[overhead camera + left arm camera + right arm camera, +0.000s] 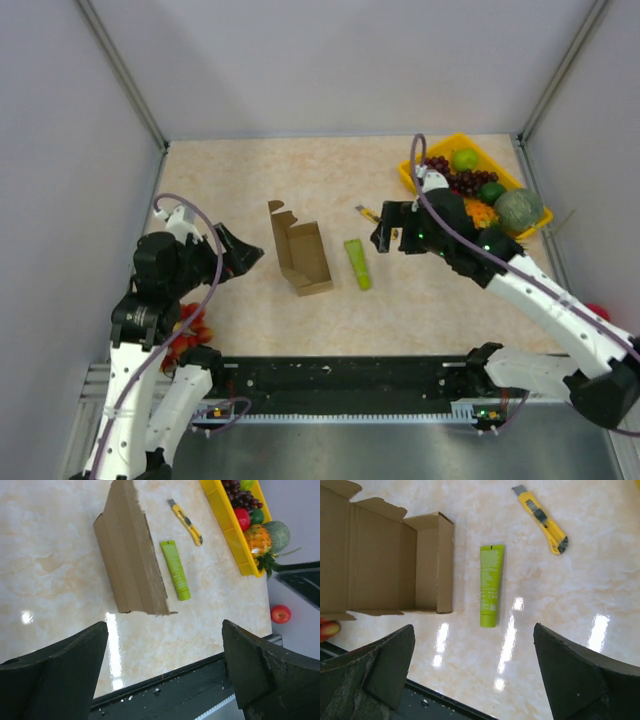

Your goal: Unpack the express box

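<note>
The express box [302,256] is a brown cardboard carton lying open on the table, lid flap folded back, inside empty. It also shows in the left wrist view [131,555] and the right wrist view [385,562]. A green tube [358,264] lies just right of it, also in the left wrist view [175,570] and the right wrist view [490,585]. A yellow utility knife [366,212] lies further back. My left gripper [243,255] is open and empty, left of the box. My right gripper [383,232] is open and empty, above the table right of the tube.
A yellow fruit tray [415,179] with grapes, limes and a melon stands at the back right. Red fruit [188,332] lies by the left arm's base, and a red apple [280,614] at the right. The black rail [340,375] runs along the near edge.
</note>
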